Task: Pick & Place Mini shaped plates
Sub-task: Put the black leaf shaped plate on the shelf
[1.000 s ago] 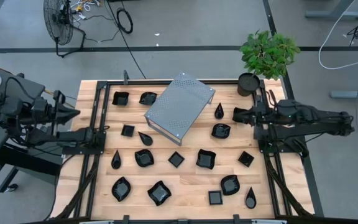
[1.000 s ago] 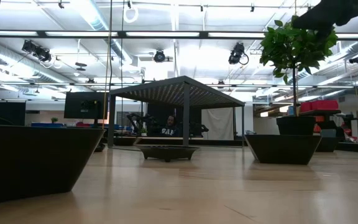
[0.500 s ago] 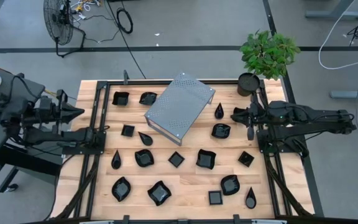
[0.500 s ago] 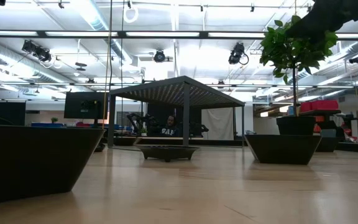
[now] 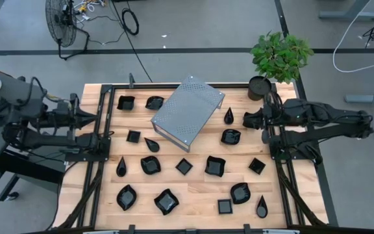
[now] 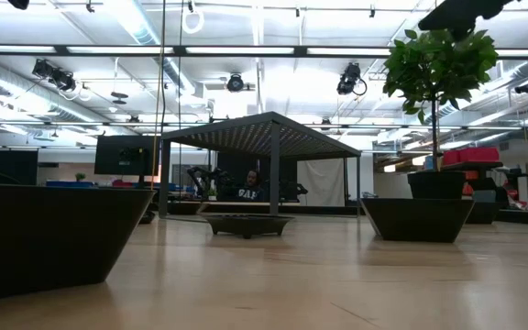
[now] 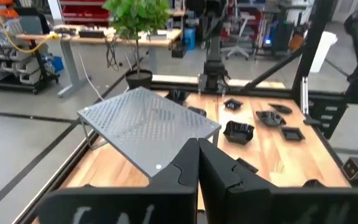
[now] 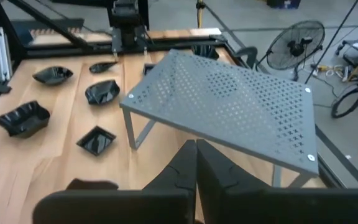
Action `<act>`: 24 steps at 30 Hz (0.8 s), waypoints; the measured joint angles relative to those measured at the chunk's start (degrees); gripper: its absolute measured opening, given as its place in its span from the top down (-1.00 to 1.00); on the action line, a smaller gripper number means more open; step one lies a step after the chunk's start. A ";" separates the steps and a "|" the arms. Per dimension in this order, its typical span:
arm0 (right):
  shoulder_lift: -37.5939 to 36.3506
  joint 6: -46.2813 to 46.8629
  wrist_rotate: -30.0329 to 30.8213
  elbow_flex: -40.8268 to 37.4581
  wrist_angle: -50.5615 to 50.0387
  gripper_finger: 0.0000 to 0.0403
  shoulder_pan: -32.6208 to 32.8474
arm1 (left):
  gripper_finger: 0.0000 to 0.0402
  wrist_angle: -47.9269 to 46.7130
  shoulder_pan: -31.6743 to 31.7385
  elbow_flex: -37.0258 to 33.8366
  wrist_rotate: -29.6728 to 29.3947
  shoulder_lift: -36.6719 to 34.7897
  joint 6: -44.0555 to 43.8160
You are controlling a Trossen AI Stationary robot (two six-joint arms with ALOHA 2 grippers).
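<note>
Wooden tabletop [image 5: 197,185] carries glossy black mini shaped plates [image 5: 215,166] scattered around the perforated grey metal stand [image 5: 187,111]. Left gripper [image 5: 91,117] and right gripper [image 5: 247,119], flanking the stand, are closed and empty; whichever reaches first should probably spread its fingers before descending.

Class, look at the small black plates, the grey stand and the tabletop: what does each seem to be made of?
Small black plates: probably glazed ceramic or plastic; glossy highlights.
Grey stand: looks like matt painted metal; rows of punched holes, thin legs.
Tabletop: wood; pale planks with visible grain.
</note>
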 joint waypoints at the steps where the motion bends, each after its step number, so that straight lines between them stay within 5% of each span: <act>1: 0.50 0.00 0.01 0.90 -1.20 0.96 0.00 | 0.98 0.03 0.00 0.00 0.00 0.73 -0.01; 14: 5.95 0.22 -4.35 4.35 -13.42 0.96 0.00 | 0.97 0.08 0.00 -0.04 0.09 10.94 -0.31; 24: 10.05 6.23 -4.58 4.35 -14.57 0.96 -0.02 | 0.97 1.42 0.00 -0.02 1.20 15.93 -10.76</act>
